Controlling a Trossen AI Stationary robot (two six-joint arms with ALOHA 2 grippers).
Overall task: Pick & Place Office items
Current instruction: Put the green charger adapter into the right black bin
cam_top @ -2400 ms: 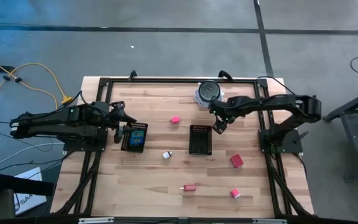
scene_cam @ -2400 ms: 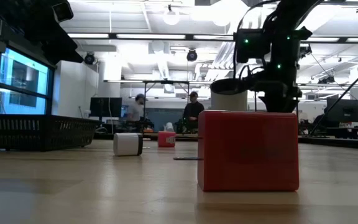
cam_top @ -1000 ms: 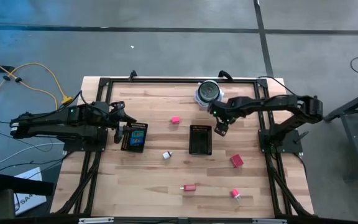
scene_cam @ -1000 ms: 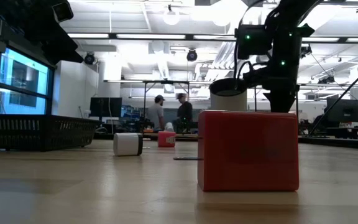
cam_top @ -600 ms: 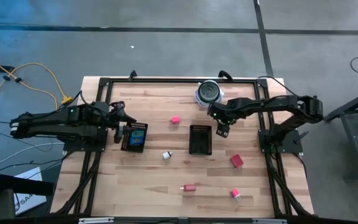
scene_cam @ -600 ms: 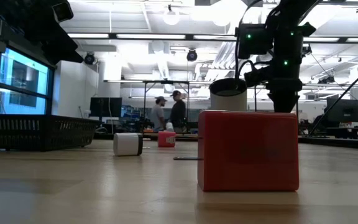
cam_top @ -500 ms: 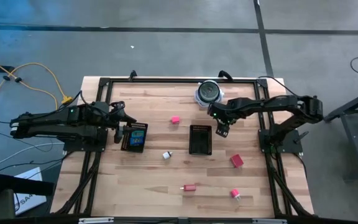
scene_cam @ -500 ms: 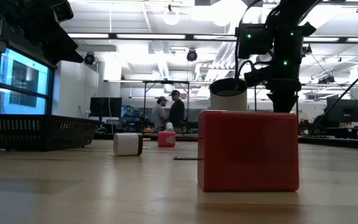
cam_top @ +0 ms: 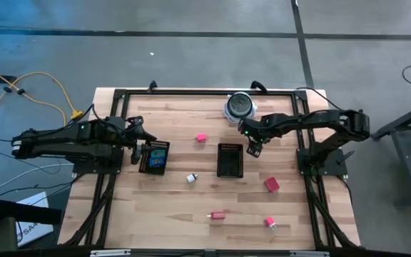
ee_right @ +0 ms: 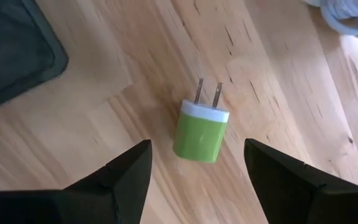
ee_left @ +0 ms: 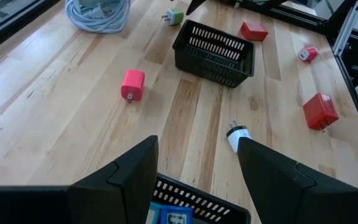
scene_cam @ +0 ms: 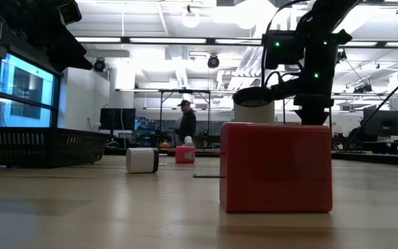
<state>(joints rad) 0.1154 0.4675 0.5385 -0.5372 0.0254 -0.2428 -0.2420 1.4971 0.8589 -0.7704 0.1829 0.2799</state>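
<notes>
A green plug-in charger (ee_right: 201, 135) lies flat on the wood, prongs toward the grey cable coil (cam_top: 240, 106); the left wrist view shows it (ee_left: 174, 17) beside the middle mesh tray (cam_top: 230, 160). My right gripper (ee_right: 196, 149) hangs open above it, pointing down, one finger on each side and clear of it. My left gripper (cam_top: 138, 143) stands open over the left tray (cam_top: 153, 157), which holds blue and dark pieces. Loose on the table lie a pink piece (cam_top: 201, 137), a white one (cam_top: 191, 178) and a red block (cam_top: 272, 185).
Near the front edge lie a red piece (cam_top: 218, 214) and a pink one (cam_top: 270, 223). The black frame rail (cam_top: 191, 91) runs round the table. In the low view the red block (scene_cam: 275, 166) hides my right fingertips; a person stands in the room behind.
</notes>
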